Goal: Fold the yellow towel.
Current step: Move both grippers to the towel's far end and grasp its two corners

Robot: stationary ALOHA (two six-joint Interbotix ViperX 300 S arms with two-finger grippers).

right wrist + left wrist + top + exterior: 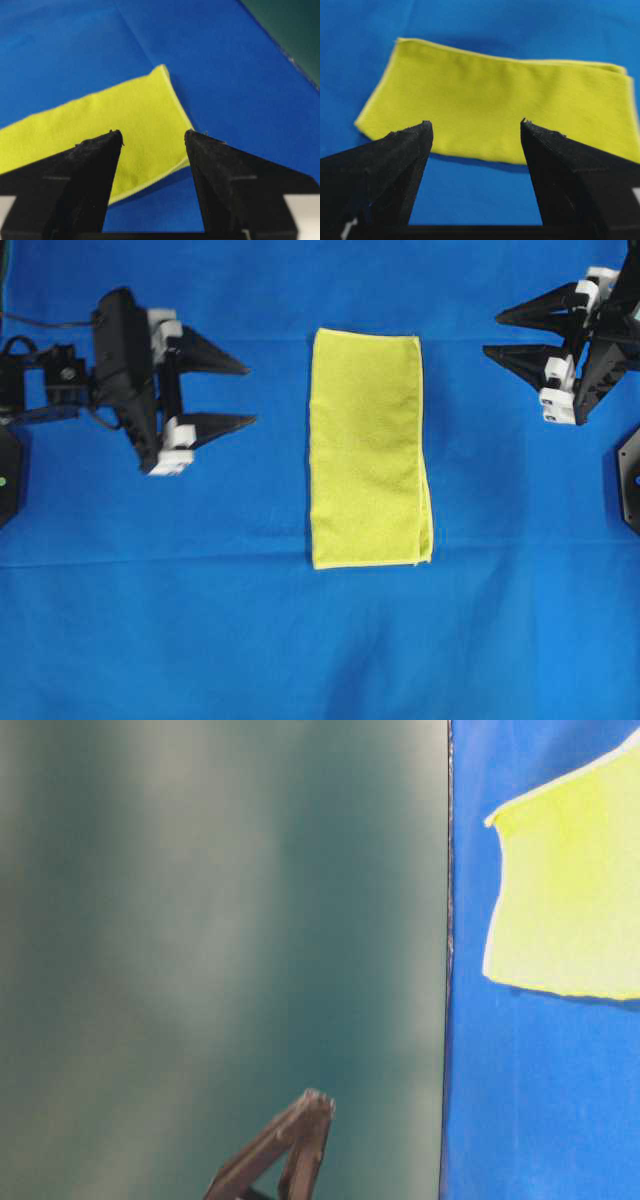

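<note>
Tools, left tool (243, 393) and right tool (492, 334), spread wide, empty, apart from folded yellow towel (368, 445).

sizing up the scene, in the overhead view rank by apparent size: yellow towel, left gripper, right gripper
1. yellow towel, clearly largest.
2. left gripper, fully in frame.
3. right gripper, but it is cut by the frame edge, so this ranking against the left is unsure.

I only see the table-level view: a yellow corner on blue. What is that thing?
Observer: A yellow towel, lying flat as a long rectangle; two layers show at one corner.
Operator: Is anything gripping it?
Observer: No. The left end effector is open, beside the towel, not touching.
Operator: And the other one?
Observer: The right end effector is open too, apart on the opposite side.
</note>
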